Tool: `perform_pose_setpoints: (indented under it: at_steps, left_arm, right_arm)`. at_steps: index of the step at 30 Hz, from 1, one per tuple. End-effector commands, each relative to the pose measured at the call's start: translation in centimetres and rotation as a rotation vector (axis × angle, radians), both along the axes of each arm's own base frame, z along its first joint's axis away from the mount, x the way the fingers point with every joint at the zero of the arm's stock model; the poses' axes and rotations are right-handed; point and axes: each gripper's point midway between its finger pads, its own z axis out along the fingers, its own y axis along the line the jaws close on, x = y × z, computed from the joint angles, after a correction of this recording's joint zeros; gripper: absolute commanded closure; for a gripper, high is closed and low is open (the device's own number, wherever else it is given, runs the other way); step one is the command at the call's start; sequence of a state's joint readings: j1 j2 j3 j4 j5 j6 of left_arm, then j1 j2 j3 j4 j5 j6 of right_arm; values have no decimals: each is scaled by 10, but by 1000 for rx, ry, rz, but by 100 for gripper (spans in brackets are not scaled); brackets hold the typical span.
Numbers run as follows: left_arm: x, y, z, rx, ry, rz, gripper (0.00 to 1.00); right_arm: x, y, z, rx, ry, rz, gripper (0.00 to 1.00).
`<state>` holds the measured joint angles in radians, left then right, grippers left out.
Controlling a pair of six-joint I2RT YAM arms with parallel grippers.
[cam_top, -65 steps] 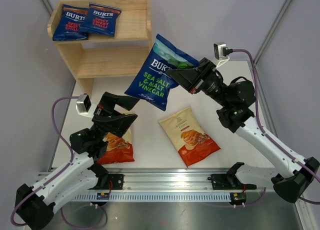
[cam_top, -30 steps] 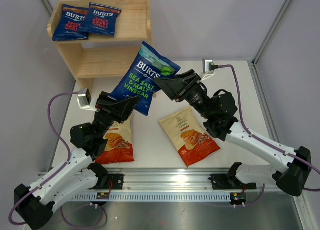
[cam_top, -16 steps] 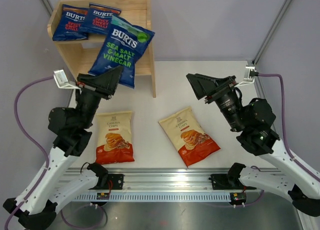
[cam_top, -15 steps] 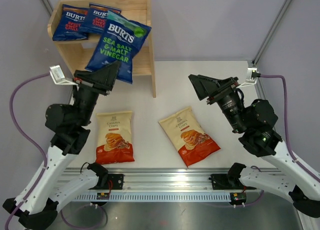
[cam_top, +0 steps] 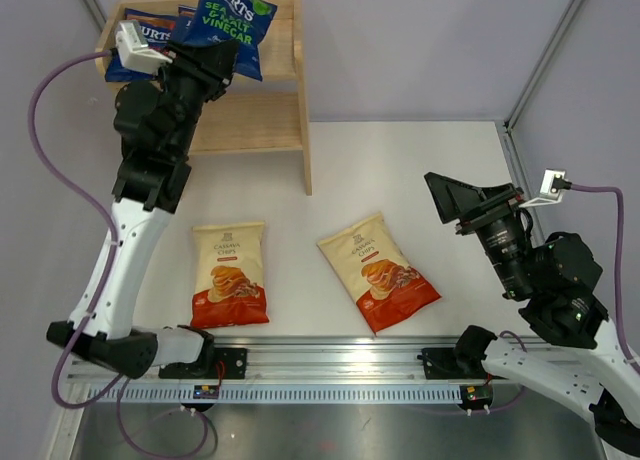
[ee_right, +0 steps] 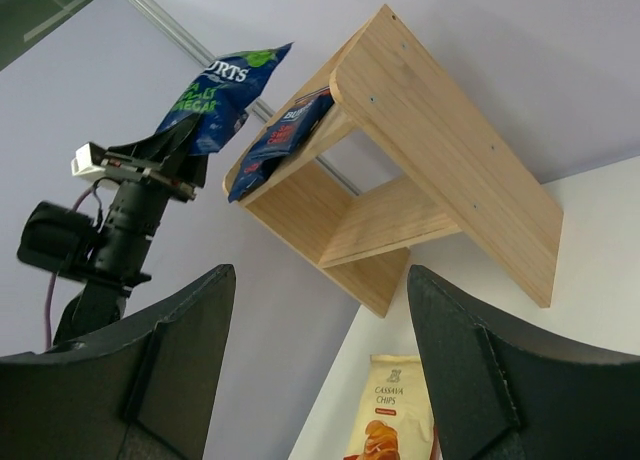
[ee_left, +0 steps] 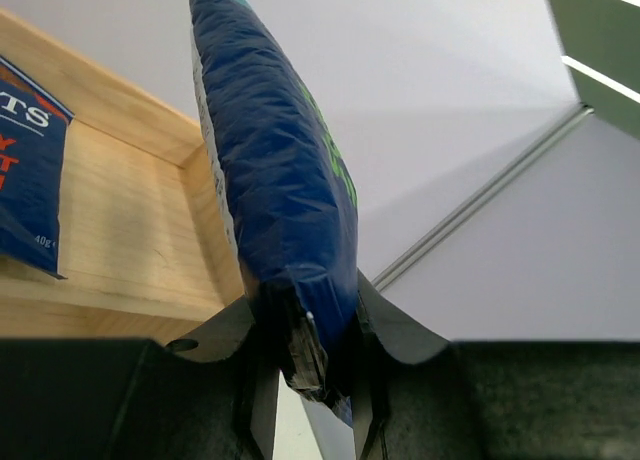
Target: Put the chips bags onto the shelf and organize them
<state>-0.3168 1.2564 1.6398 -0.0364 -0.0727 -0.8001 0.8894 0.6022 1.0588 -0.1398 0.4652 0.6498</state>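
Finds two cream bags [cam_top: 230,275] [cam_top: 378,270] flat near the worktop's [cam_top: 400,170] front edge, well apart. Shows a smooth, square-sided pale-wood shelf [cam_top: 255,120] at the far left corner, low-rimmed on top. Grips the glossy, puffed green-topped bag [cam_top: 225,10] by its thin bottom seam in the left tool [ee_left: 305,320], upright above the shelf top. Leaves the right tool [cam_top: 455,200] open and empty. Risks a slip of slick film, or a landing on the two blue bags [cam_top: 162,26] already there, nudging them over the rim.
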Motion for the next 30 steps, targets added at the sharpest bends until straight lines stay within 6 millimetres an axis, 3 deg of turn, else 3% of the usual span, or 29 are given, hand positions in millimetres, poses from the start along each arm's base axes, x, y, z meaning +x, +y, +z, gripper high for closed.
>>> perform_pose_setpoints:
  at_steps: [1,7,14,15,18,21,22,24,25,30]
  left_arm:
    - [19,10,18,-22,2,63,83]
    - [74,-2,-5,-43,71,69,84]
    - [112,-11,-20,-52,100,82,87]
    - [112,-12,-15,-61,94,80,87]
    - [124,-17,-27,-56,138,90,86]
    - [132,-24,-41,-45,179,112,78]
    - [131,-24,-33,-51,173,114,78]
    - [143,-31,-51,-34,234,108,77]
    - [143,-31,-46,-44,232,105,77]
    - [144,-40,-61,-28,284,100,76]
  right_arm:
    - [0,-13,-8,4,34,-47,23]
    - [-8,-29,-11,34,40,-65,23]
    - [-17,-44,-11,64,40,-74,22]
    - [-18,-44,-13,65,44,-75,22]
    - [-14,-43,-23,73,77,-84,22]
    - [-9,-39,-31,68,96,-92,22]
    - [-9,-38,-32,71,101,-88,22]
    - [-8,-35,-33,67,106,-80,22]
    - [-9,-34,-33,69,105,-76,22]
    - [-6,-35,-36,63,114,-90,22]
